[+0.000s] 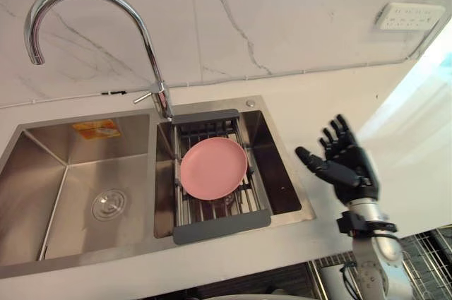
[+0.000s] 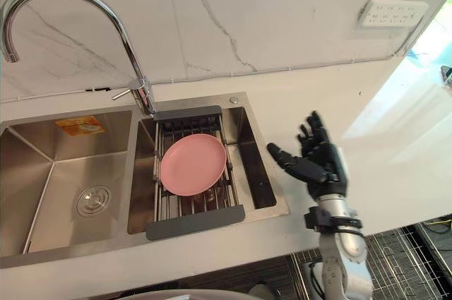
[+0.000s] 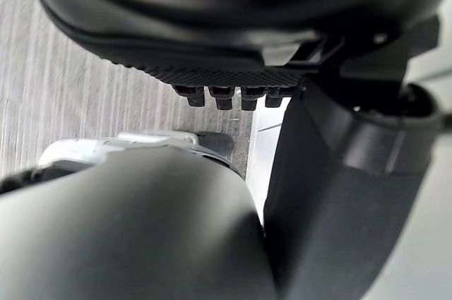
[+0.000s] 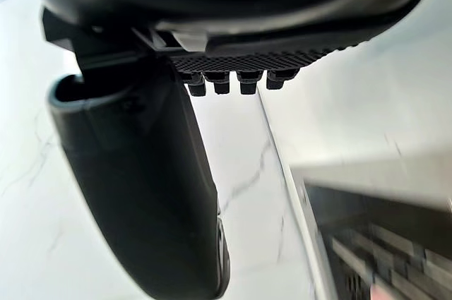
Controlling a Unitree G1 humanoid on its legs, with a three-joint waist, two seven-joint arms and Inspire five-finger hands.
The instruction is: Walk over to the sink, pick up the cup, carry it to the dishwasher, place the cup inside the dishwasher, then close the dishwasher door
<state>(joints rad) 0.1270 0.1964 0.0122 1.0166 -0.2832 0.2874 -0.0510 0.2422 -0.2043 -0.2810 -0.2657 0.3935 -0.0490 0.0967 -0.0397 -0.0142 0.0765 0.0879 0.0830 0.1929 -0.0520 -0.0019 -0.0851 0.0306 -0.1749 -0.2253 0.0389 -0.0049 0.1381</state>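
1. Over the white worktop, just right of the sink: right hand raised, palm turned toward the sink, fingers straight and spread, thumb out, holding nothing.
2. Seen close in its own wrist view: left hand, fingers straight in a row, thumb apart, nothing between them.
3. Cup: cannot tell where it is, nor its look, nor which way it points.
4. Sink of brushed steel, two bowls side by side, long axis running along the marbled wall; round drain in the left bowl, orange sticker on that bowl's back wall.
5. Behind the divider between the bowls: curved chrome tap, spout arching toward the robot's left.
6. Across the right bowl: wire rack with grey end bars, long axis from wall toward robot; pink plate lying on it, face up.
7. High on the wall at right: white socket.
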